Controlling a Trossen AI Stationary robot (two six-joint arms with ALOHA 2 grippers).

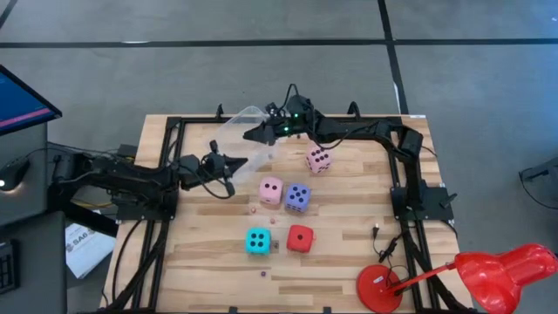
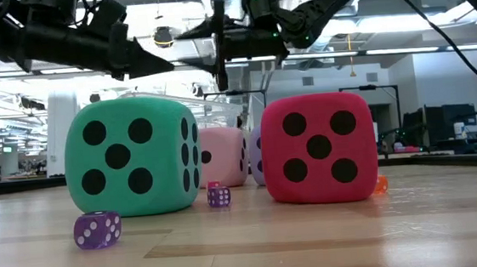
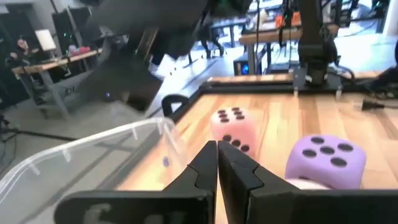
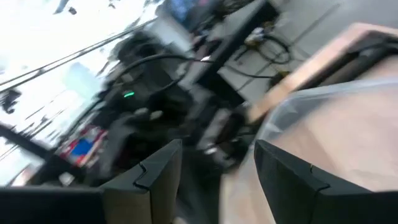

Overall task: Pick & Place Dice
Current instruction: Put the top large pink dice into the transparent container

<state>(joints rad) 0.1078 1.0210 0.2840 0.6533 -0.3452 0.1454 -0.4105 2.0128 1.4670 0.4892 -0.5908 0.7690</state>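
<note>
Nearest the front edge sit the cyan foam die (image 1: pixel 257 242) and red foam die (image 1: pixel 300 238); behind them a pale pink die (image 1: pixel 271 191) and violet-blue die (image 1: pixel 297 197), then a second pink die (image 1: pixel 317 159). All five lie outside the clear plastic tub (image 1: pixel 247 131), so nothing looks placed yet. The left gripper (image 1: pixel 232 166) is pinched together, empty; the right gripper (image 1: pixel 251 135) hovers spread apart at the tub.

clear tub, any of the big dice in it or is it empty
Empty, as far as shows. All five dice lie out on the table; through the clear tub in the high view only table shows.
</note>
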